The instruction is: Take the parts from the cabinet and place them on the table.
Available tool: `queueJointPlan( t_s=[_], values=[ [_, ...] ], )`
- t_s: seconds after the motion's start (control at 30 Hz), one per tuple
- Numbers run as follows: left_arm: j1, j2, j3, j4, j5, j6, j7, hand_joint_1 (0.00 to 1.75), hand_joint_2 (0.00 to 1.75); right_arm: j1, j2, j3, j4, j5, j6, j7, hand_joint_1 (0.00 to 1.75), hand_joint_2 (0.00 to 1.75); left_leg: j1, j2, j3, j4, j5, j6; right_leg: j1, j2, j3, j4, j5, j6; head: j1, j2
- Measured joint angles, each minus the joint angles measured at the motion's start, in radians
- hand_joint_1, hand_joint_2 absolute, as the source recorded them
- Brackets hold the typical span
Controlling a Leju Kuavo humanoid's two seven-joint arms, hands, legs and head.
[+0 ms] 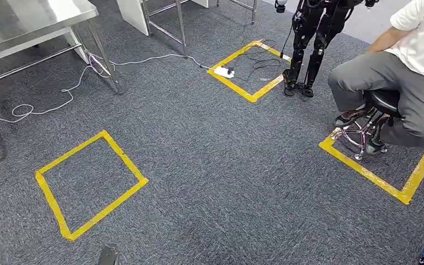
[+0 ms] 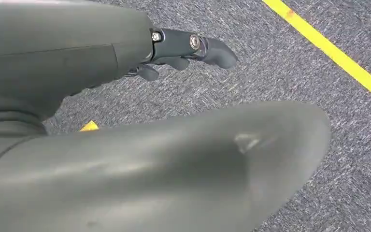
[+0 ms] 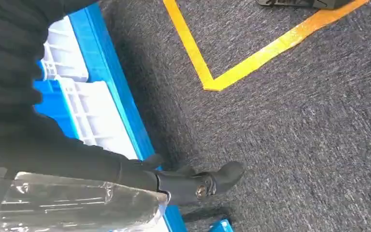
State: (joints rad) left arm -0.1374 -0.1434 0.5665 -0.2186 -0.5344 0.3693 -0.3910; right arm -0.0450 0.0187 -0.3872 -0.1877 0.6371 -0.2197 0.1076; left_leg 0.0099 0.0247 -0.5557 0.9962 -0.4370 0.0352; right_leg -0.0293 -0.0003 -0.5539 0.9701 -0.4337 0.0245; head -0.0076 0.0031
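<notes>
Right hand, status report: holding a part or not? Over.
Right hand holds nothing, blue crate alongside. Left hand holds nothing, fingers open. Steel table ahead-left; seated person ahead-right.

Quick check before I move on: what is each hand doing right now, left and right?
Left hand: holds nothing, fingers open, hanging over the grey carpet.
Right hand: holds nothing.
</notes>
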Motion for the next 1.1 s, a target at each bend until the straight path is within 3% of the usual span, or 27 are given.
queueJointPlan(
  t_s=[0.03,0.07,0.1,0.17,0.2,0.23,0.27,0.3,0.33,0.37,0.4,0.43,0.47,0.53,0.57,0.63,0.7,0.73,0.77,0.83,0.87,0.9,0.93,0.97,1.03,1.07,1.1],
  values=[
    [0.000,0.000,0.000,0.000,0.000,0.002,0.000,0.00,0.00,-0.001,0.003,-0.002,0.000,-0.001,-0.002,0.001,0.00,1.75,-0.007,0.000,0.013,-0.029,0.010,0.015,0.004,0.000,0.008,-0.012,0.007,0.010,-0.007,0.000],
    [0.001,-0.005,0.000,0.000,0.000,0.002,0.000,0.00,0.00,0.000,-0.001,-0.005,0.000,-0.002,-0.003,0.002,0.00,1.75,0.011,0.005,0.037,-0.073,0.037,0.024,0.007,-0.002,0.003,-0.004,0.004,0.006,-0.003,0.000],
    [0.000,-0.007,0.000,0.000,-0.001,0.004,0.000,0.00,0.00,0.000,-0.002,-0.006,0.000,-0.002,-0.003,0.002,0.00,1.75,0.007,0.006,0.044,-0.091,0.045,0.030,0.009,0.000,-0.016,0.026,-0.018,0.001,-0.003,0.000],
    [-0.001,-0.006,0.000,0.000,-0.001,0.005,0.000,0.00,0.00,0.000,-0.001,-0.008,0.000,-0.003,-0.004,0.002,0.00,1.75,0.008,0.014,0.036,-0.091,0.050,0.031,0.002,0.001,-0.093,0.177,-0.088,-0.005,0.000,0.000],
    [-0.001,-0.008,0.000,0.000,-0.001,0.005,0.000,0.00,0.00,0.002,-0.003,-0.011,0.000,-0.003,-0.005,0.002,0.00,1.75,0.008,0.017,0.032,-0.090,0.050,0.030,-0.003,0.001,-0.132,0.256,-0.116,0.000,-0.001,0.000],
    [-0.001,-0.008,0.000,0.001,-0.001,0.005,0.000,0.00,0.00,0.005,-0.004,-0.013,0.000,-0.003,-0.005,0.003,0.00,1.75,0.009,0.018,0.028,-0.089,0.051,0.026,-0.009,0.000,-0.153,0.299,-0.123,0.011,-0.001,0.000],
    [0.000,-0.009,0.000,0.001,-0.001,0.005,0.000,0.00,0.00,0.007,-0.005,-0.014,0.000,-0.004,-0.005,0.004,0.00,1.75,0.014,0.022,0.027,-0.086,0.051,0.017,-0.017,-0.001,-0.144,0.282,-0.111,0.027,0.000,0.000],
    [0.000,-0.011,0.000,0.001,-0.001,0.005,0.000,0.00,0.00,0.007,-0.006,-0.014,0.000,-0.004,-0.005,0.005,0.00,1.75,0.021,0.025,0.024,-0.080,0.048,0.007,-0.027,-0.003,-0.109,0.219,-0.082,0.047,0.000,0.000],
    [0.000,-0.011,0.000,0.001,-0.001,0.005,0.000,0.00,0.00,0.006,-0.008,-0.014,0.000,-0.004,-0.005,0.004,0.00,1.75,0.030,0.031,0.020,-0.065,0.041,-0.008,-0.037,-0.010,-0.058,0.127,-0.049,0.068,0.000,0.000],
    [-0.001,-0.011,0.000,0.001,-0.001,0.005,0.000,0.00,0.00,0.004,-0.007,-0.014,0.000,-0.003,-0.005,0.004,0.00,1.75,0.034,0.036,0.011,-0.039,0.029,-0.025,-0.049,-0.036,-0.006,0.036,-0.022,0.087,0.001,0.000],
    [-0.001,0.000,0.000,0.000,-0.001,0.005,0.001,0.00,0.00,-0.003,0.008,-0.014,0.000,-0.003,-0.005,0.004,0.00,1.75,0.026,0.042,-0.004,-0.014,0.013,-0.044,-0.040,-0.059,-0.015,0.052,-0.036,0.084,0.012,0.000],
    [0.000,-0.002,0.000,0.000,-0.002,0.005,0.001,0.00,0.00,-0.006,0.001,-0.015,-0.001,-0.003,-0.006,0.005,0.00,1.75,0.026,0.050,-0.010,0.011,-0.006,-0.057,-0.037,-0.042,-0.020,0.052,-0.037,0.055,0.001,0.000],
    [-0.001,-0.002,0.000,0.000,-0.002,0.007,0.000,0.00,0.00,-0.004,0.004,-0.015,0.000,-0.003,-0.006,0.005,0.00,1.75,0.029,0.053,-0.008,0.010,-0.007,-0.059,-0.038,-0.034,-0.025,0.057,-0.041,0.037,-0.001,0.000],
    [0.000,-0.003,0.000,0.001,-0.003,0.005,0.000,0.00,0.00,-0.002,0.003,-0.016,0.000,-0.003,-0.006,0.004,0.00,1.75,0.040,0.062,-0.008,0.010,-0.009,-0.061,-0.036,-0.016,-0.029,0.065,-0.037,0.019,-0.005,0.000],
    [0.000,-0.003,0.000,0.002,-0.003,0.004,0.000,0.00,0.00,0.000,0.003,-0.016,0.000,-0.003,-0.006,0.005,0.00,1.75,0.046,0.047,-0.008,0.019,-0.022,-0.063,-0.034,-0.010,-0.031,0.063,-0.033,0.012,-0.007,0.000],
    [0.002,-0.003,0.000,0.002,-0.005,0.004,0.000,0.00,0.00,0.002,0.003,-0.018,0.000,-0.005,-0.006,0.005,0.00,1.75,0.043,-0.004,-0.048,0.123,-0.112,-0.056,-0.026,0.002,-0.036,0.062,-0.028,0.003,-0.007,0.000],
    [0.004,-0.003,0.000,0.003,-0.005,0.002,0.002,0.00,0.00,0.002,0.004,-0.018,0.000,-0.005,-0.006,0.004,0.00,1.75,0.036,-0.016,-0.125,0.297,-0.196,-0.045,-0.010,0.021,-0.044,0.062,-0.024,-0.003,-0.011,0.000],
    [0.006,-0.003,0.000,0.004,-0.006,0.002,0.004,0.00,0.00,0.003,0.004,-0.019,0.000,-0.005,-0.006,0.004,0.00,1.75,0.031,-0.018,-0.148,0.347,-0.211,-0.035,-0.003,0.030,-0.046,0.062,-0.022,-0.006,-0.010,0.000],
    [0.008,-0.003,0.000,0.004,-0.006,0.002,0.005,0.00,0.00,0.005,0.004,-0.019,0.000,-0.005,-0.006,0.005,0.00,1.75,0.023,-0.019,-0.148,0.348,-0.200,-0.022,0.003,0.040,-0.047,0.063,-0.022,-0.006,-0.010,0.000],
    [0.009,-0.003,0.000,0.004,-0.007,0.000,0.006,0.00,0.00,0.006,0.004,-0.020,0.000,-0.005,-0.006,0.004,0.00,1.75,0.005,-0.029,-0.085,0.227,-0.122,0.009,0.013,0.061,-0.042,0.062,-0.020,-0.009,-0.010,0.000],
    [0.009,-0.003,0.000,0.004,-0.011,-0.005,0.012,0.00,0.00,0.005,0.005,-0.020,0.000,-0.004,-0.005,0.004,0.00,1.75,-0.006,-0.048,-0.036,0.132,-0.073,0.027,0.016,0.071,-0.037,0.062,-0.020,-0.009,-0.010,0.000],
    [0.009,0.000,0.000,0.004,-0.011,-0.012,0.021,0.00,0.00,0.005,0.009,-0.020,0.000,-0.003,-0.003,0.004,0.00,1.75,-0.018,-0.091,-0.004,0.068,-0.056,0.049,0.008,0.078,-0.039,0.060,-0.018,-0.012,-0.008,0.000],
    [0.009,0.005,0.000,0.005,-0.013,-0.023,0.036,0.00,0.00,0.002,0.013,-0.020,0.000,-0.003,-0.002,0.004,0.00,1.75,-0.022,-0.086,-0.007,0.069,-0.058,0.052,0.019,0.084,-0.039,0.059,-0.014,-0.008,-0.001,0.000],
    [0.008,0.005,-0.001,0.006,-0.019,-0.042,0.058,0.00,0.00,0.001,0.014,-0.020,0.000,-0.001,0.002,0.005,0.00,1.75,-0.028,-0.079,-0.006,0.061,-0.053,0.055,0.007,0.090,-0.044,0.059,-0.012,-0.005,-0.005,0.000],
    [0.007,0.006,-0.004,0.006,-0.026,-0.085,0.115,0.00,0.00,0.005,0.015,-0.020,0.001,0.003,0.008,0.004,0.00,1.75,-0.035,-0.066,-0.002,0.048,-0.047,0.063,0.005,0.103,-0.042,0.046,-0.003,0.008,-0.009,0.000],
    [0.008,0.006,-0.006,0.006,-0.034,-0.103,0.139,0.00,0.00,0.007,0.015,-0.020,0.001,0.006,0.010,0.005,0.00,1.75,-0.026,-0.055,0.020,0.001,-0.024,0.069,0.020,0.106,-0.040,0.041,0.001,0.013,-0.006,0.000],
    [0.009,0.005,-0.009,0.007,-0.038,-0.120,0.152,0.00,0.00,0.008,0.012,-0.020,0.001,0.006,0.012,0.006,0.00,1.75,-0.025,-0.044,0.032,-0.020,-0.009,0.059,0.018,0.065,-0.056,0.064,-0.011,0.008,-0.006,0.000]
  ],
)
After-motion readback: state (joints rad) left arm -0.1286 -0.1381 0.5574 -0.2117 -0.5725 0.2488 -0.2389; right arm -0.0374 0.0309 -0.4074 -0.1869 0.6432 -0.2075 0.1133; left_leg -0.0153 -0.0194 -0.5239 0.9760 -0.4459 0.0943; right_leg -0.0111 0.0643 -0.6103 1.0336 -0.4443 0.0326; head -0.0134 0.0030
